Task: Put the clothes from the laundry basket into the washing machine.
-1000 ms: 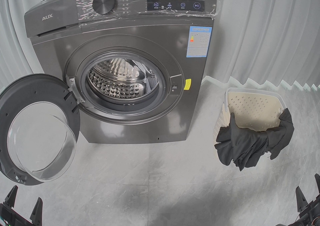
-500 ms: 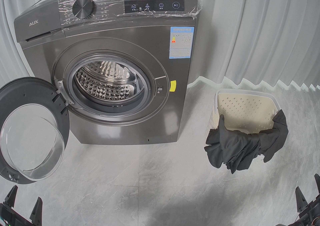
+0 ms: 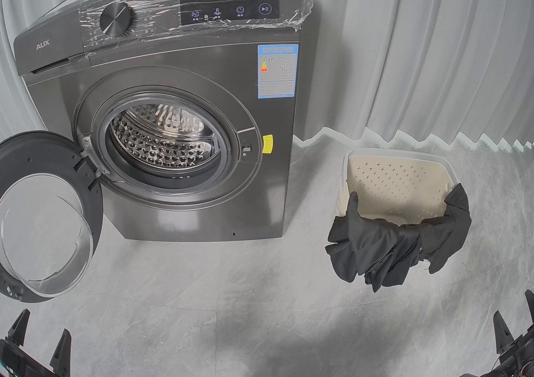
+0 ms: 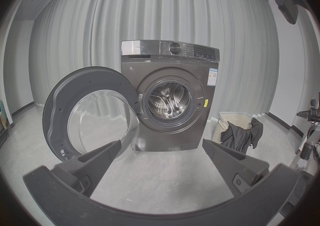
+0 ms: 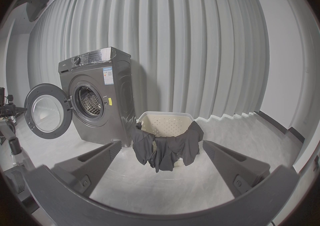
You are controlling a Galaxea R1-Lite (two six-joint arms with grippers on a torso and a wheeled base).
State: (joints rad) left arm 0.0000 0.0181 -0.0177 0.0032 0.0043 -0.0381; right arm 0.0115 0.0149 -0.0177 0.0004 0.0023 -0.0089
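Note:
A grey front-loading washing machine (image 3: 167, 89) stands at the left, its round door (image 3: 41, 217) swung wide to the left and the steel drum (image 3: 158, 136) bare. To its right on the floor sits a cream laundry basket (image 3: 397, 183) with dark grey clothes (image 3: 395, 244) draped over its near rim. My left gripper (image 3: 38, 339) is low at the near left, open and holding nothing. My right gripper (image 3: 514, 322) is low at the near right, open, well short of the basket. The wrist views show the machine (image 4: 170, 93), the basket (image 5: 166, 125) and the clothes (image 5: 165, 151).
Pale curtains (image 3: 417, 38) hang behind the machine and basket. Grey tiled floor (image 3: 250, 306) lies open between me and both. The open door juts out over the floor at the near left.
The whole head view has shifted: machine and basket now sit further left in the picture, so the camera has moved right with me. Both grippers keep their place in the picture.

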